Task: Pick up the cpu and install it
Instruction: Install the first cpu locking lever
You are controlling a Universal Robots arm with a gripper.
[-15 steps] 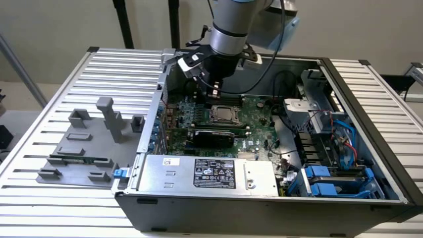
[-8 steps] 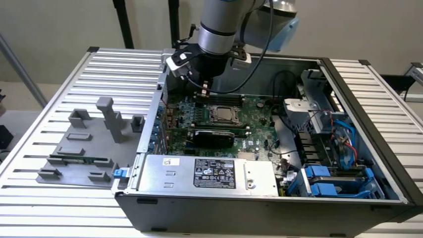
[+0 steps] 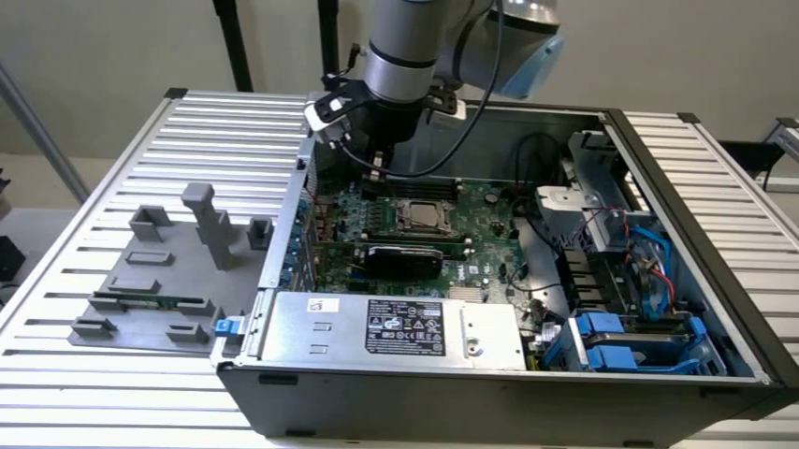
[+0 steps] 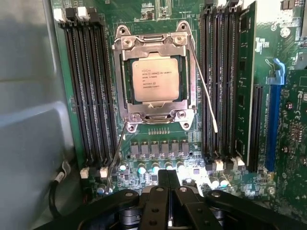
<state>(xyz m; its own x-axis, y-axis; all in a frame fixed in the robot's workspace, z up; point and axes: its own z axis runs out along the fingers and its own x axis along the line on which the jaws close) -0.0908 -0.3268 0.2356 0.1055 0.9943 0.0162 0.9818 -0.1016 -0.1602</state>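
Where the arm (image 3: 406, 47) dips into the case: the claw (image 3: 378, 166) hangs above the green motherboard (image 3: 481, 223), near the far wall of the open computer case (image 3: 500, 407); it touches nothing
Claw: from the wrist view (image 4: 168, 174) its two black fingers are pressed together, tip against tip; nothing is pinched between them; beyond the tips lies a row of small grey blocks (image 4: 154, 148)
Cpu: a flat square chip (image 4: 156, 76) with a silvery top and dark printed lines; it lies level inside the socket frame (image 4: 153, 40), near the middle of the board (image 3: 418, 213); it is near the claw but apart from it
Wire levers: one thin lever (image 4: 204, 91) slants along one side of the frame; another (image 4: 117, 148) runs off a corner
Memory slots: long black rows (image 4: 86, 86) flank the socket on both sides; a green memory stick (image 4: 245, 81) stands upright in one
Power supply: a silver box with a black label (image 3: 387, 327) at the near edge of the case
Worktop: white slatted metal (image 3: 100, 402); a grey tray (image 3: 150, 271) of pegs and holders rests on it, at the exterior view's left of the case
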